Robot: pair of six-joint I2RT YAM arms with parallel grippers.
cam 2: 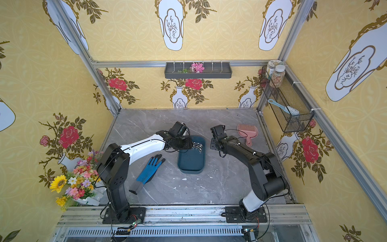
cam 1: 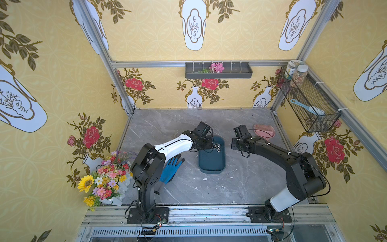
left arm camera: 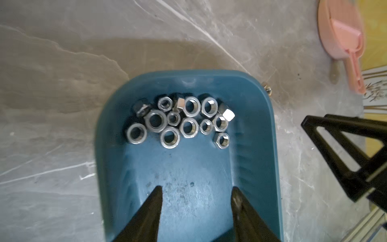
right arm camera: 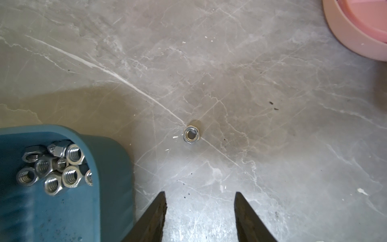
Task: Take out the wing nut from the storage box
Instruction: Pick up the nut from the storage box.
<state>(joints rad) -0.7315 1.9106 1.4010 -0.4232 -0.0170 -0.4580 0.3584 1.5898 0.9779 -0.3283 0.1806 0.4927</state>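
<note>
While left gripper (left arm camera: 197,188) gapes empty within storage box (left arm camera: 269,130) rim, right gripper (right arm camera: 200,192) gapes over tabletop (right arm camera: 272,157) just outside.

Bright even light, slight wrist-view blur

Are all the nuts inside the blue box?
No, in the right wrist view one nut lies on the table, outside the box.

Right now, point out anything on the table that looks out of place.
One loose nut lies alone on the marble table, just outside the storage box, while the other nuts sit bunched at one end inside it. A few white specks also dot the table.
</note>
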